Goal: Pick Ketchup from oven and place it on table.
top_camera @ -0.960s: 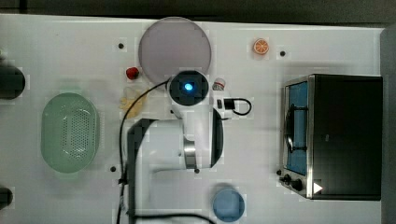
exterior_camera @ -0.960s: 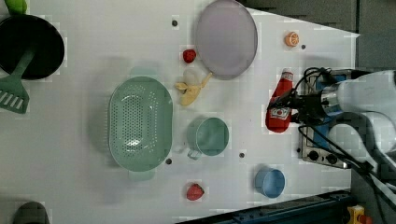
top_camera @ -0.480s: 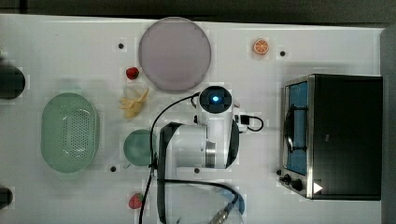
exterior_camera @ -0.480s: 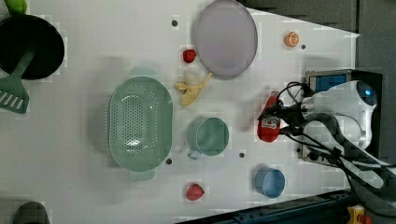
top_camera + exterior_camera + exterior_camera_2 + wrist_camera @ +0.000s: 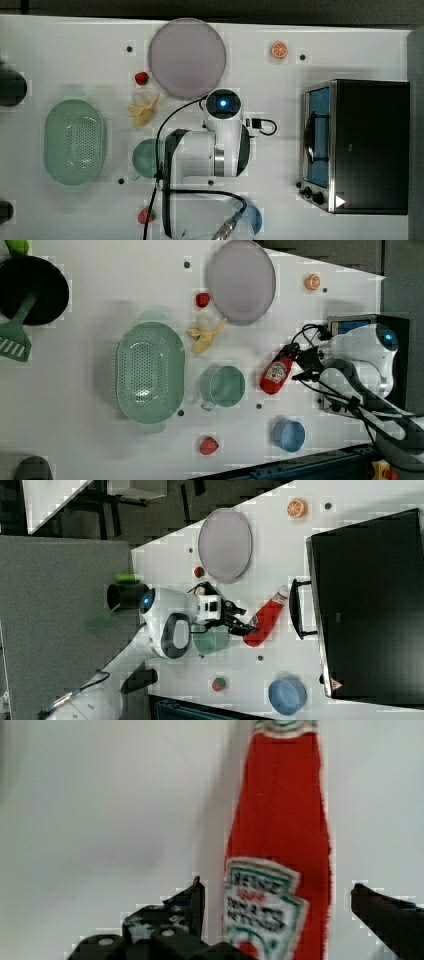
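Red Ketchup [image 5: 276,376] between my open fingers, out on the white bench [image 5: 90,450].

My fingers [image 5: 192,907] sit either side of the labelled body, open and no longer clamping it. The bottle lies slanted between the green cup [image 5: 223,385] and the oven [image 5: 367,605], whose door looks closed. To finish well, I judge I should just lift straight away.
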Controlling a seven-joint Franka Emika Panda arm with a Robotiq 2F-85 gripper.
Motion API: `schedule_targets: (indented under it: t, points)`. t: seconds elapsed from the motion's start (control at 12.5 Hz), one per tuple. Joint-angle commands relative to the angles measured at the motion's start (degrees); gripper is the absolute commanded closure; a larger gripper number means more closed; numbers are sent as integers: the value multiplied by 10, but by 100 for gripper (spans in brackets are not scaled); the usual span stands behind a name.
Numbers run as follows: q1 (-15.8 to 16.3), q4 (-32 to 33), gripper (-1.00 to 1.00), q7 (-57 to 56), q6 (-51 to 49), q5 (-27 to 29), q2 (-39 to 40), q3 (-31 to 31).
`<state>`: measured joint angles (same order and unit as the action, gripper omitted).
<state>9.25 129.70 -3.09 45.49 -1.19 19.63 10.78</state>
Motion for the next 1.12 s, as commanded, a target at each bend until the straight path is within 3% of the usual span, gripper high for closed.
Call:
schedule_targets:
  t: [0.08, 0.48, 0.8, 1.12]
  points:
    - [-8, -53, -100, 15, -59, 8, -104, 8]
    - [-8, -195, -100, 15, -206, 6, -205, 15]
    - [-7, -307, -100, 15, -321, 6, -208, 13]
    - [-7, -372, -100, 15, -490, 6, -207, 13]
